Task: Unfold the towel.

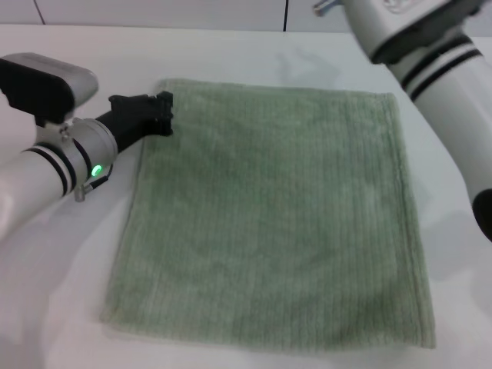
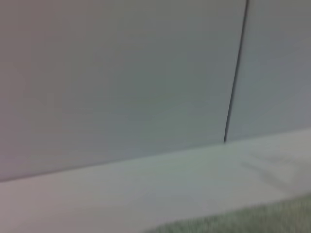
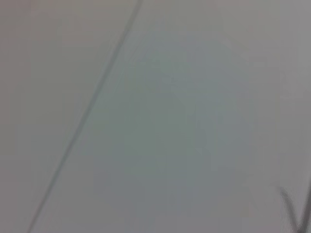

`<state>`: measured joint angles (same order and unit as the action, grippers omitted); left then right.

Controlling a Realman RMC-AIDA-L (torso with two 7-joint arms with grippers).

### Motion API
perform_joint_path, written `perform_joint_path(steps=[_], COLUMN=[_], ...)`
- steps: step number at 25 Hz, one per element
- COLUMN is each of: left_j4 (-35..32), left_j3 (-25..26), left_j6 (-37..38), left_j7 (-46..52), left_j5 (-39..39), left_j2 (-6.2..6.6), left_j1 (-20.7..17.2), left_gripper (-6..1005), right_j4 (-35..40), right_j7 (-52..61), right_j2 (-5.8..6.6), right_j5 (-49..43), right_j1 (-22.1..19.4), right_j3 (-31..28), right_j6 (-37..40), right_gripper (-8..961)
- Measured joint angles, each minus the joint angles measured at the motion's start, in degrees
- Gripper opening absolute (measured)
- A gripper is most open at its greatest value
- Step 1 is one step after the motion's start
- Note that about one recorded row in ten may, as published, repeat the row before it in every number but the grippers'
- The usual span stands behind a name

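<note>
Nearest to us, the towel's (image 1: 269, 219) near hem lies along the front of the white table (image 1: 69, 307), its two near corners rounded and flat. The pale green cloth is spread open in one flat layer, roughly square, with faint ribs running across it.

At its far left corner we see the left gripper (image 1: 163, 114), black, low and touching the hem there. We cannot tell whether its jaws grip the cloth or are loose, since the tips merge with the corner. Behind it the left arm (image 1: 54, 165) runs back to the left edge, a green light on its wrist.

The right arm (image 1: 430, 54) is raised at the upper right, cut off by the frame, and its gripper is out of sight.

In the left wrist view we make out only a blurred strip of the towel (image 2: 233, 221), the table and a wall seam. Bare table surrounds the cloth on all sides.
</note>
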<state>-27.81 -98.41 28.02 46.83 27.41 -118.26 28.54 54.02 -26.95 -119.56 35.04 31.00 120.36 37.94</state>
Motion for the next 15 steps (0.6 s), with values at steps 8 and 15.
perform_joint_path(steps=[8,15], left_j4=[-1.6,-1.8], left_j3=[12.6,17.9], left_j6=[17.6,25.4], left_j7=[7.1,7.5], left_j5=[0.4,0.5], left_j2=[0.36,0.7], left_j1=[-5.9,-8.5], left_gripper=[19,176], right_j4=[-6.9,-17.0], right_j7=[7.3,17.5], right_j2=[0.25,0.18], right_j5=[-0.5,0.6], right_j1=[-3.4,-4.1], right_j3=[-1.2,-3.2], right_j6=[9.9,18.5], right_gripper=[294,472])
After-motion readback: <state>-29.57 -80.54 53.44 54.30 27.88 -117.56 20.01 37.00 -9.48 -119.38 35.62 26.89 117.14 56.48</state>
